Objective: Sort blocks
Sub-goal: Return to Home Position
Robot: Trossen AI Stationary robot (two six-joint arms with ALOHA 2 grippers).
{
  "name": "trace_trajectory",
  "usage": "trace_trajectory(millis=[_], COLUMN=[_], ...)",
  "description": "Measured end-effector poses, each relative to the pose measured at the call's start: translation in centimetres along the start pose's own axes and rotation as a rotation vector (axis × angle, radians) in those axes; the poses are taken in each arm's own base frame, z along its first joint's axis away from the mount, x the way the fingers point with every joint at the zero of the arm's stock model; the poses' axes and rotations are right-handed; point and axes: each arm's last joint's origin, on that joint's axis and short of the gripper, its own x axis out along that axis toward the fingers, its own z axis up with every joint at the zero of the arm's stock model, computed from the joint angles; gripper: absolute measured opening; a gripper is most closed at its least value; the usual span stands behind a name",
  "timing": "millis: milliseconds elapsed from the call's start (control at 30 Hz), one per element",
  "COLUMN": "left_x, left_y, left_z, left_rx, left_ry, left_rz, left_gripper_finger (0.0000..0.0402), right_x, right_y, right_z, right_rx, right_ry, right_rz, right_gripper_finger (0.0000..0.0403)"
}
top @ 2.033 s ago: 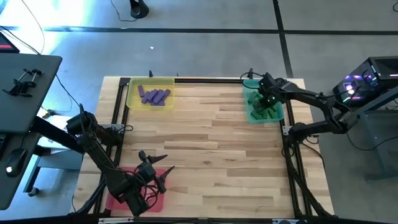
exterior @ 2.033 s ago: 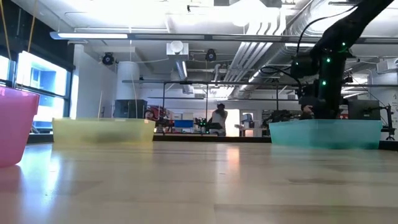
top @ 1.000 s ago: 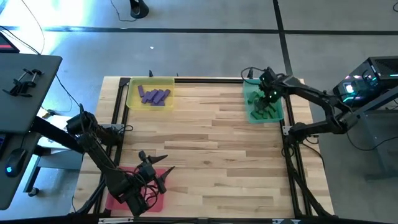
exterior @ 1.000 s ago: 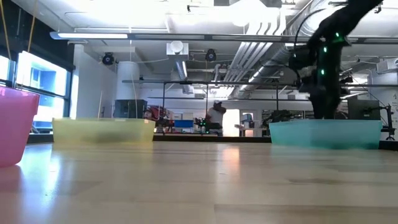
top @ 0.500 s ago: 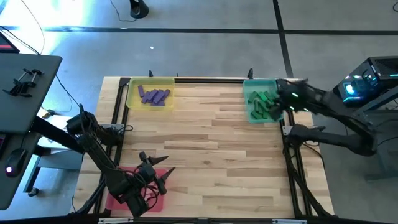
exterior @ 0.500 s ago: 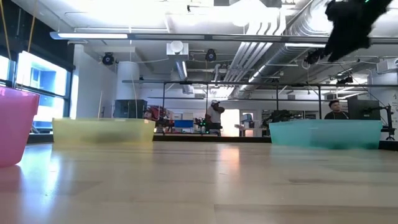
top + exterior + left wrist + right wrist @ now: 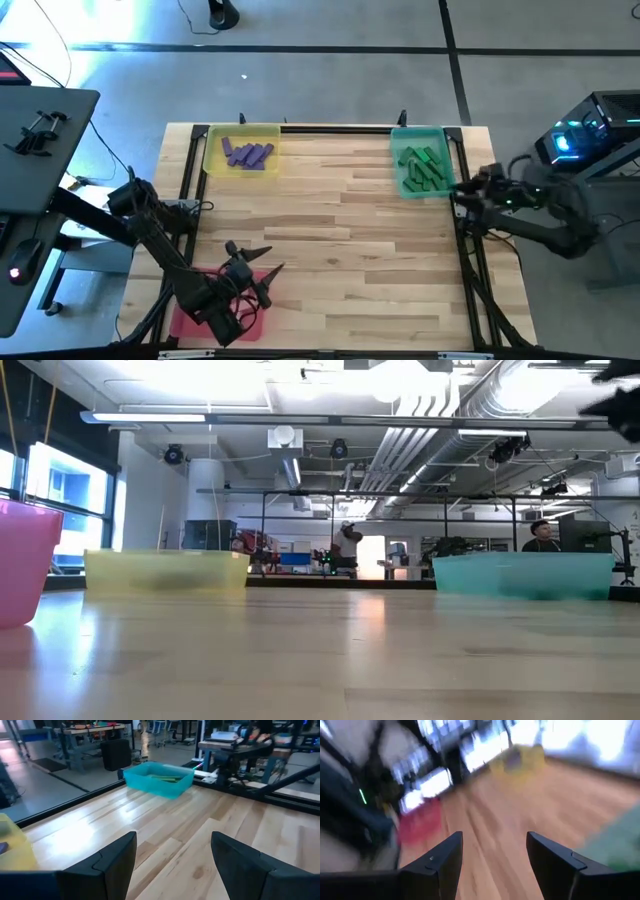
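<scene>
Green blocks [image 7: 422, 168] lie in the teal tray [image 7: 399, 183] at the table's far right. Purple blocks [image 7: 248, 153] lie in the yellow tray [image 7: 213, 160] at the far left. The left wrist view also shows the teal tray [image 7: 134, 780] with the green blocks [image 7: 165, 778] far ahead. My left gripper [image 7: 265, 262] hangs open over the far right corner of the pink tray [image 7: 190, 322]; nothing is between its fingers [image 7: 172, 855]. My right gripper [image 7: 466, 190] is open and drawn back at the table's right edge, beside the teal tray; it is also empty [image 7: 492, 852].
Bare wooden tabletop [image 7: 340, 240] spreads between the three trays. A black frame [image 7: 462, 240] runs along the table's sides. In the low view the pink tray [image 7: 25, 560], yellow tray [image 7: 165, 570] and teal tray [image 7: 525, 575] stand along the table, with people in the room behind.
My right gripper has risen out of the teal tray and swung back toward the table's right edge. It has tipped from pointing down to nearly level and has opened about halfway. The green blocks stay in the tray.
</scene>
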Motion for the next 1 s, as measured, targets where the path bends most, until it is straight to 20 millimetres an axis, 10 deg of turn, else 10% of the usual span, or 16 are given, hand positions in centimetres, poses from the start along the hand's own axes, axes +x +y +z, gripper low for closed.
trace_trajectory(millis=[333, 700, 1000], left_x=[1.3, 1.1, 7.2], left_y=[3.5, 9.8, 8.8], left_z=[2.6, 9.1, 5.4], left_rx=[0.025, 0.008, -0.058], left_ry=[0.045, 0.041, 0.17], left_rz=[0.101, 0.14, -0.171], left_gripper_finger=[0.0241, 0.0241, 0.0241], right_x=[6.8, 9.1, 10.6], right_y=[-1.1, -1.8, -2.2], right_z=[-1.8, -3.4, -5.2], right_rx=[-0.135, -0.154, -0.194], right_ry=[-0.094, -0.158, -0.158], right_rz=[0.356, 0.379, 0.378], right_gripper_finger=[0.0204, 0.0204, 0.0204])
